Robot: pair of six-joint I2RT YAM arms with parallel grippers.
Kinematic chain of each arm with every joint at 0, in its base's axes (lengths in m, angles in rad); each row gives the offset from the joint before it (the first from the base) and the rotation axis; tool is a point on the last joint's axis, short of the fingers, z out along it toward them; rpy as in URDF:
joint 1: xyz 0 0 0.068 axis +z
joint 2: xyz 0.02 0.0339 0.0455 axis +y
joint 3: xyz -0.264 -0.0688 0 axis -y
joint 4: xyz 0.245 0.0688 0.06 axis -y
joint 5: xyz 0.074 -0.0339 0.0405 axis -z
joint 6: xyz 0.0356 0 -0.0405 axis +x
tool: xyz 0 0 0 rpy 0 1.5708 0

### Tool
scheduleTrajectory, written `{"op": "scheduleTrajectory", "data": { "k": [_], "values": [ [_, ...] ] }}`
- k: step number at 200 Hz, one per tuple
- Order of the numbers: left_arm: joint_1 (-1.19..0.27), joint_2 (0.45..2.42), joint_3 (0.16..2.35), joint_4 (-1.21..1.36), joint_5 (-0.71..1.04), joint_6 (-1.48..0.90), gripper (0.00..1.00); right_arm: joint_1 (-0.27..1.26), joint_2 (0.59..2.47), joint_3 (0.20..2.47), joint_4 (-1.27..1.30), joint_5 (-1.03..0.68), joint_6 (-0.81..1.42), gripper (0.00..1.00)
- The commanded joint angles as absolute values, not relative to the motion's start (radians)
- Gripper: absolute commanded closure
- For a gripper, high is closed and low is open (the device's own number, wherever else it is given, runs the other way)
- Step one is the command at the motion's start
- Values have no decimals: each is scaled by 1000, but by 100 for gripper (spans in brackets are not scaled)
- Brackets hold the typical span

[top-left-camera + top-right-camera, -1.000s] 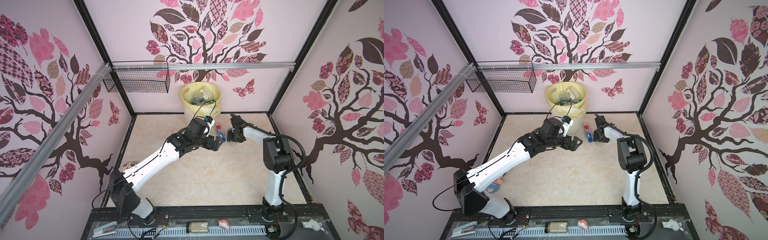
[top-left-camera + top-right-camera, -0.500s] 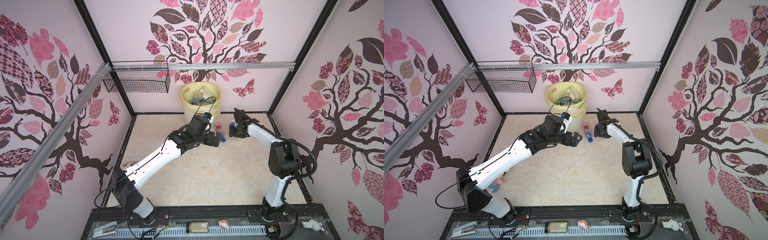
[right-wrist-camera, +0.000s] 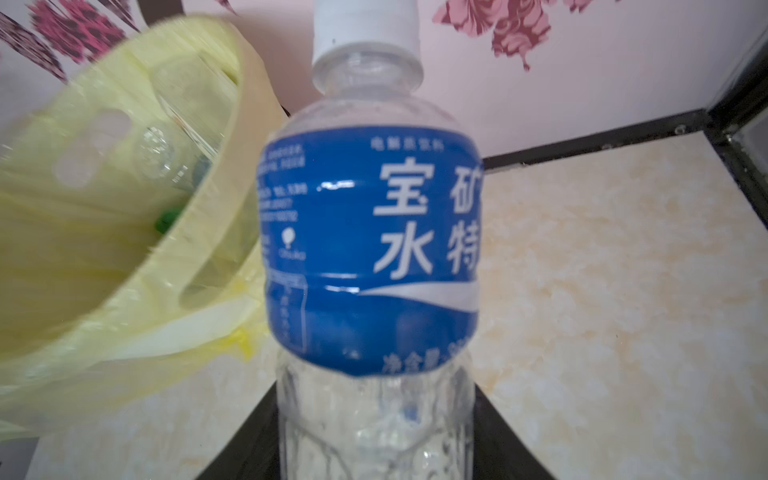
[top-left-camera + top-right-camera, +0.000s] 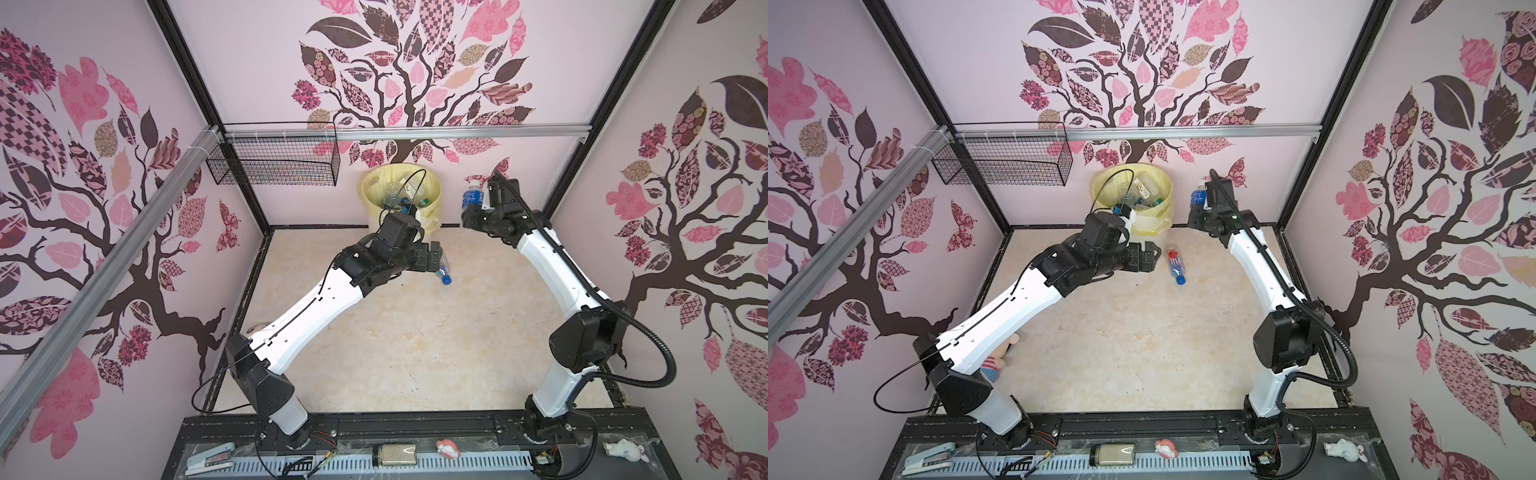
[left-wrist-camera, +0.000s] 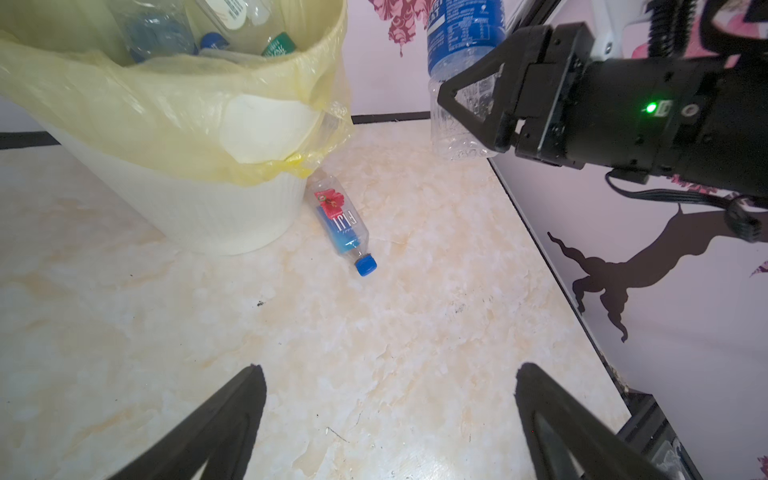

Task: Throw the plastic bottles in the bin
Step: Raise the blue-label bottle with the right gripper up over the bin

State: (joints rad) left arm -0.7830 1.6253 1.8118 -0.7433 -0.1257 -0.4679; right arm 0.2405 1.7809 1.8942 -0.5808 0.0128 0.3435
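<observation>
Right gripper (image 5: pixel 459 106) clamps 1 blue-labelled bottle (image 3: pixel 370 257) upright beside the bin (image 5: pixel 216 216); left gripper (image 5: pixel 390 370) stands wide open above the floor (image 5: pixel 415 316) near 1 lying bottle (image 5: pixel 343 224).

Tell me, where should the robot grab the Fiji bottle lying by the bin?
Grip the Fiji bottle around its labelled middle, probably from straight above, closing across its width: it lies flat, with its base close to the bin.
</observation>
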Motion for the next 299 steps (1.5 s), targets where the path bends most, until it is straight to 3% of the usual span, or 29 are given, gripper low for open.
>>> {"op": "scheduleTrajectory", "data": {
  "k": [1,67,133,182,255,299],
  "values": [
    [-778,1630,1888,-765,-192,-456,3,236,1725,1968,-504,-50,347,43],
    [-695,1706,2132,-805,-273,-382,3,244,1720,2027,-272,-237,266,44],
    [-676,1787,2359,-814,-322,-171,3,313,1795,2169,-201,-259,160,45],
    [-666,1770,2367,-786,-305,-156,3,326,1864,2389,-180,-243,150,44],
    [-635,1758,2366,-755,-303,-153,3,330,1932,2502,-96,-221,205,44],
    [-628,1745,2339,-762,-301,-168,3,367,2102,2497,-165,-208,249,42]
  ]
}}
